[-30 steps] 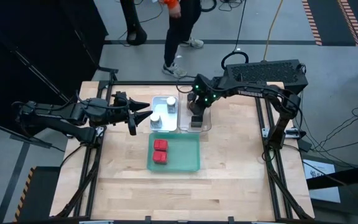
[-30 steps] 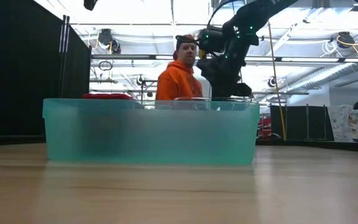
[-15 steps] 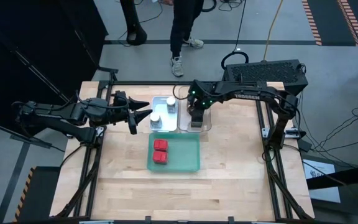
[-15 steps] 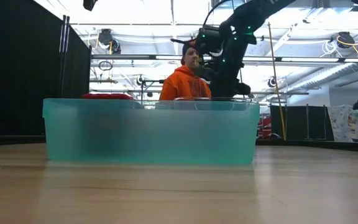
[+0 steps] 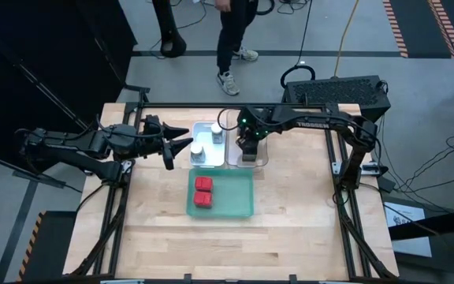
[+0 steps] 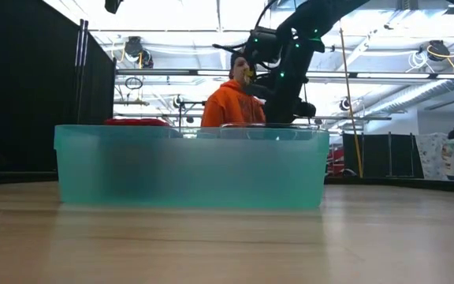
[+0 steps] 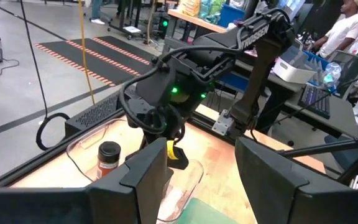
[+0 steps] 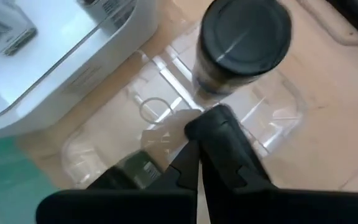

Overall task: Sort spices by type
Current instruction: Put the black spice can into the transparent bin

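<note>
A wooden bench (image 5: 290, 205) carries three trays side by side and in front: a green tray (image 5: 239, 197) nearest the front, with a white tray (image 5: 203, 126) and a clear tray (image 5: 260, 158) behind it. Two red tins (image 5: 203, 192) sit in the green tray, and two white-lidded jars (image 5: 207, 140) stand in the white tray. The right arm reaches across the far edge of the bench, its right gripper (image 5: 248, 148) poised over the clear tray with its fingers (image 8: 229, 149) pressed together and empty, just beside a brown dark-lidded jar (image 8: 244, 43) standing upright in that tray. The left gripper (image 5: 181, 147) waits at the bench's left side, near the white tray, its fingers (image 7: 145, 174) parted and holding nothing. A person in an orange hoodie (image 6: 231, 106) stands beyond the bench.
</note>
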You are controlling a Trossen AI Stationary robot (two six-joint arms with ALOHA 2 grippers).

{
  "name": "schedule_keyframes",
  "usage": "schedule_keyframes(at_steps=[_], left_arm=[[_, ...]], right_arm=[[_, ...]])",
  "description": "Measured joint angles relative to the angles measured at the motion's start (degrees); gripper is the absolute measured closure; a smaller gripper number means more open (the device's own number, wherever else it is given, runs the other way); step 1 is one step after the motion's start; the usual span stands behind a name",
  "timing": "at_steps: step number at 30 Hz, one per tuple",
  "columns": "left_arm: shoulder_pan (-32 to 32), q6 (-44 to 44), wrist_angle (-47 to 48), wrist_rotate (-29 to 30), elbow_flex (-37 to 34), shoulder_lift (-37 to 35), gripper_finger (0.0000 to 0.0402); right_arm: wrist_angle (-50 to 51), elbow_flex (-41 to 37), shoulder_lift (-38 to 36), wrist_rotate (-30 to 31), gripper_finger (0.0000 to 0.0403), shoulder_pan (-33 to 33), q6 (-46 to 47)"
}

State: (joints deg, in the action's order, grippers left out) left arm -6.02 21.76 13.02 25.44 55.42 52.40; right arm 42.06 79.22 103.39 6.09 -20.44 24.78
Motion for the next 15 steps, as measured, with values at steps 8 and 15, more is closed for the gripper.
schedule_keyframes(at_steps=[8,15], left_arm=[[0.0,0.07,0.01,0.34,0.0,0.0,0.0206],[0.0,0.33,0.0,0.34,0.0,0.0,0.0206]], right_arm=[[-0.93,0.11,1.51,0.42,0.0403,-0.07,-1.47],[-0.3,0.11,1.27,-0.39,0.0403,0.11,-1.37]])
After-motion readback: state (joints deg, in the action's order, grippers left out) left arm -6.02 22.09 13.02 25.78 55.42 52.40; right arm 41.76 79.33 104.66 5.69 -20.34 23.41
